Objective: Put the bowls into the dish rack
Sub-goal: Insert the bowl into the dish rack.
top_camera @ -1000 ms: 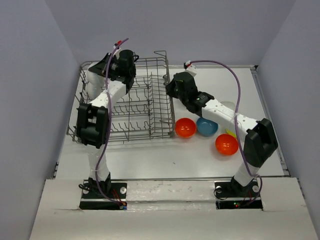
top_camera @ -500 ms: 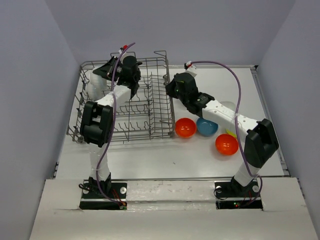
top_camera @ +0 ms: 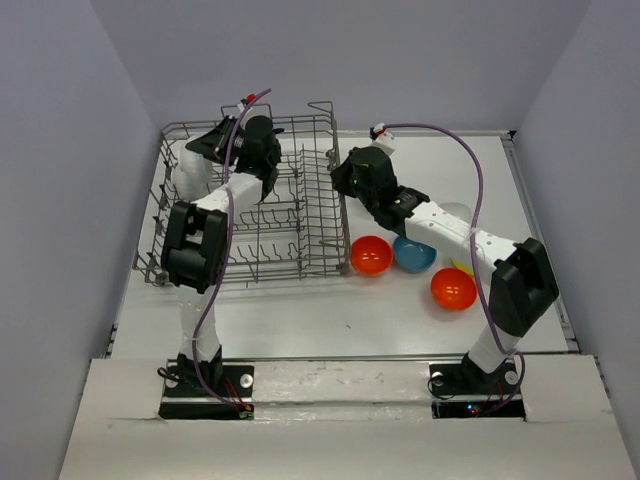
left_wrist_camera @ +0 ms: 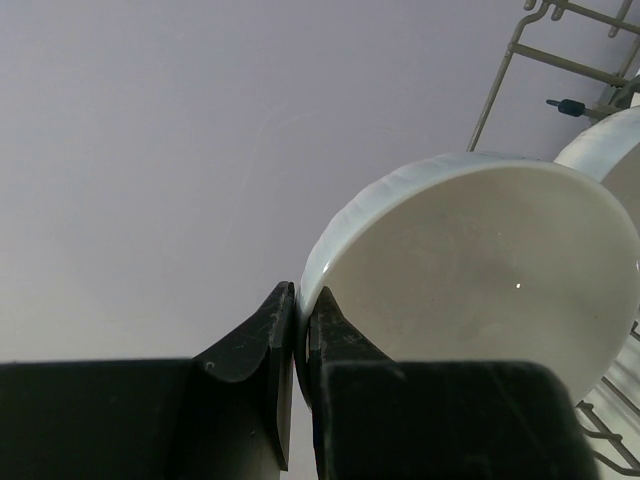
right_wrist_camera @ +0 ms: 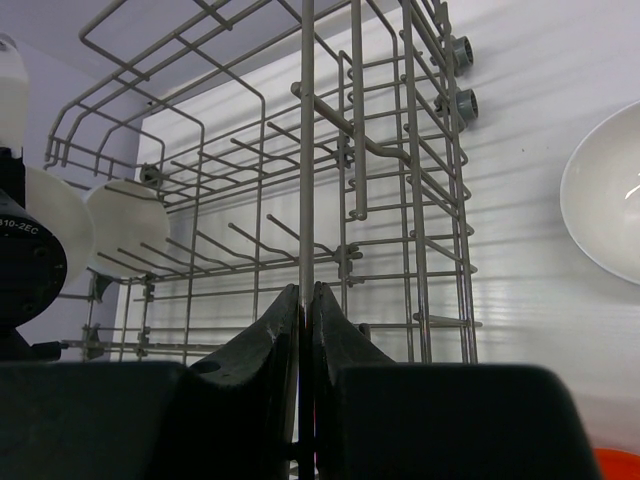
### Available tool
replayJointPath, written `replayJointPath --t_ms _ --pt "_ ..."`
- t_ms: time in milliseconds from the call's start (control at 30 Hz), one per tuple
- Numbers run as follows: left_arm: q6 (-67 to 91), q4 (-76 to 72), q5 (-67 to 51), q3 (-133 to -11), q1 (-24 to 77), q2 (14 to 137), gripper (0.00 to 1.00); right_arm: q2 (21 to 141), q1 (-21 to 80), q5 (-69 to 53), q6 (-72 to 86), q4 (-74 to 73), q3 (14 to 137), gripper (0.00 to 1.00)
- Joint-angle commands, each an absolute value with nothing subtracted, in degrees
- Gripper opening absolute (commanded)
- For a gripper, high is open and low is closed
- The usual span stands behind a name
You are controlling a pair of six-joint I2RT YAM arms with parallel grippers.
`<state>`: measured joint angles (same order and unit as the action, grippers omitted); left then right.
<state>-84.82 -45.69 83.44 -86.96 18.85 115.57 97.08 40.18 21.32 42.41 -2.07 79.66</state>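
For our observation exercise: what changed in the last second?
The left end effector, holding a white bowl by its rim, shifted slightly right over the dish rack. The right end effector stayed clamped on a rack wire; the blue bowl and both orange bowls stayed put.

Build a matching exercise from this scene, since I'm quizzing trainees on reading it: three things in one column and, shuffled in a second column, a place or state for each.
Column one
1. left tool
2. right tool
3. blue bowl

Column two
A. shut on a top wire of the dish rack
B. on the table, beside an orange bowl
C. shut on the rim of a white bowl

Pairs: 1-C, 2-A, 3-B
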Motion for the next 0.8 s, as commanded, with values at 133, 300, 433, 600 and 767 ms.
replayJointPath --t_ms 133,300,433,600,767 --pt "-86.13 -50.62 83.50 -88.42 18.81 116.72 0.00 98.70 41.22 19.25 41.75 -3.87 76.20 0.01" --pt "-87.18 -51.50 83.58 -89.91 18.81 119.61 0.00 99.32 41.22 18.90 41.66 -3.78 76.46 0.01" --pt "-87.63 -51.86 83.93 -91.31 18.90 121.46 0.00 99.75 41.22 18.72 41.57 -3.87 76.46 0.01" --pt "-86.93 -49.58 84.37 -94.92 18.98 123.66 0.00 100.19 41.22 18.54 41.40 -3.87 76.46 0.01" --pt "-85.78 -47.03 84.37 -97.03 19.16 124.80 0.00 100.28 41.22 18.37 41.31 -3.96 76.55 0.01"
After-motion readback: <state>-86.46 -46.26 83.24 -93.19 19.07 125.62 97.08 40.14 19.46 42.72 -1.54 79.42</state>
